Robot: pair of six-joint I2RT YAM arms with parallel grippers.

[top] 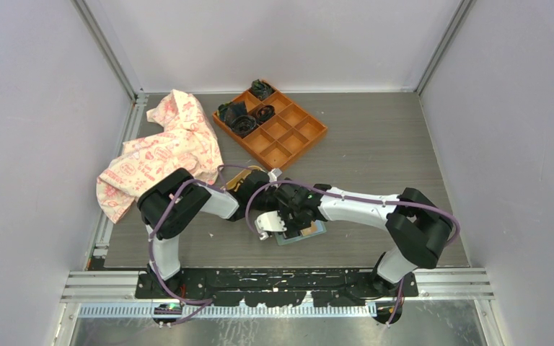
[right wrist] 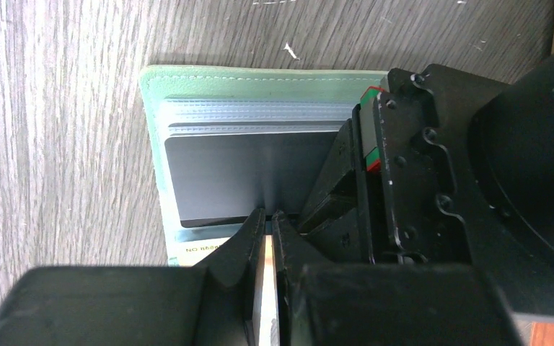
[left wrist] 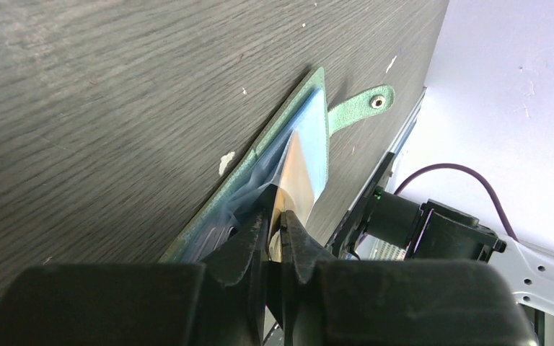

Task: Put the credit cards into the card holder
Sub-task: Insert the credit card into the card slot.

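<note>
The sage-green card holder (top: pixel 311 232) lies open near the table's front edge, and both arms meet over it. In the right wrist view a black credit card (right wrist: pixel 245 173) lies flat on its clear sleeves (right wrist: pixel 260 112). My right gripper (right wrist: pixel 268 214) is shut at the black card's lower edge. My left gripper (left wrist: pixel 275 213) is shut on a thin tan and clear leaf (left wrist: pixel 299 169) of the card holder (left wrist: pixel 288 119). The snap tab (left wrist: pixel 361 104) sticks out flat. The left fingers (right wrist: pixel 343 169) sit at the black card's right edge.
An orange compartment tray (top: pixel 288 137) stands at the back with dark items in its far cells. A patterned cloth (top: pixel 162 155) is bunched at the back left. A yellowish dish (top: pixel 247 173) shows partly behind the arms. The table's front edge and rail (left wrist: pixel 397 148) are close by.
</note>
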